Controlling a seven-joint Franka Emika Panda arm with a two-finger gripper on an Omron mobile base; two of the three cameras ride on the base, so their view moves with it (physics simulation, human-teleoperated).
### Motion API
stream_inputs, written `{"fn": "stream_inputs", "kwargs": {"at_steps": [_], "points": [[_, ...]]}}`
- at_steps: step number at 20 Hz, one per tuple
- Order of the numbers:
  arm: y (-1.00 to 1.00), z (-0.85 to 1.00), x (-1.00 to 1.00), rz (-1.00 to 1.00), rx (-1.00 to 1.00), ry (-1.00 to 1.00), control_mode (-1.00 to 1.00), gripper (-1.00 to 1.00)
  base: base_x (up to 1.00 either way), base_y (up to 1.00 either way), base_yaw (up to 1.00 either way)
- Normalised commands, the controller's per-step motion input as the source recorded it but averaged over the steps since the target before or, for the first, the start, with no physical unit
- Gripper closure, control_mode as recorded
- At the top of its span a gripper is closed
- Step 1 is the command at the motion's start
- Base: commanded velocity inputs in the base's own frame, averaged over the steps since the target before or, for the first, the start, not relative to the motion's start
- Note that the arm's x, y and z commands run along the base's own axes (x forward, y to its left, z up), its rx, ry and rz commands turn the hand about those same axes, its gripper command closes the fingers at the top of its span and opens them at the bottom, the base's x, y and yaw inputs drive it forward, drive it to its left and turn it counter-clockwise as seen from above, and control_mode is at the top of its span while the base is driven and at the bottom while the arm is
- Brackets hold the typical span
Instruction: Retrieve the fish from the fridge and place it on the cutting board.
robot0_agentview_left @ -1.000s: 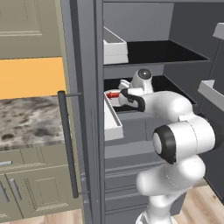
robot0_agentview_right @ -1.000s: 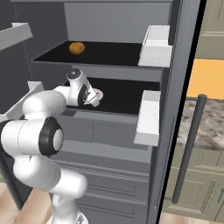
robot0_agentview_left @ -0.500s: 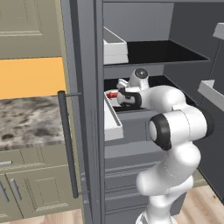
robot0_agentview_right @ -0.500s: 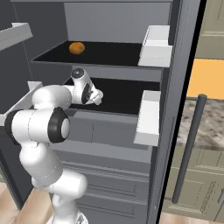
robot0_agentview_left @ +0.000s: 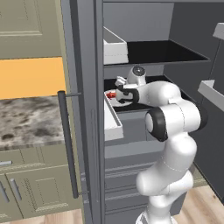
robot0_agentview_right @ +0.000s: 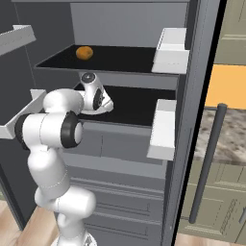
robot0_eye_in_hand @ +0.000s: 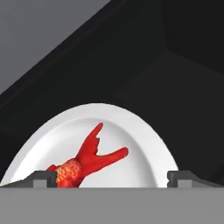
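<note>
Wide-open fingers (robot0_eye_in_hand: 183, 178) astride the fish's tail, empty

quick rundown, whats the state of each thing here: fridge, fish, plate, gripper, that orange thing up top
fridge: door open, shelves exposed
fish: lying on the plate, not gripped
plate: on the middle shelf, holding the fish
gripper: open, jaws either side of the fish's tail
orange round item: resting on the upper shelf, untouched

fish (robot0_eye_in_hand: 89, 159) head below frame edge
</note>
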Motion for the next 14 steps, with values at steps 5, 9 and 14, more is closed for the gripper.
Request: {"fn": "stream_inputs", "kwargs": {"at_steps": [5, 9, 14], "points": [[0.19, 0.00, 0.11, 0.00, 0.00, 0.00, -1.00, -1.00, 0.00, 0.00, 0.00], [0.18, 0.00, 0.26, 0.00, 0.00, 0.04, -1.00, -1.00, 0.00, 0.00, 0.00], [0.20, -0.01, 0.33, 0.00, 0.00, 0.04, -1.00, -1.00, 0.00, 0.00, 0.00]]}}
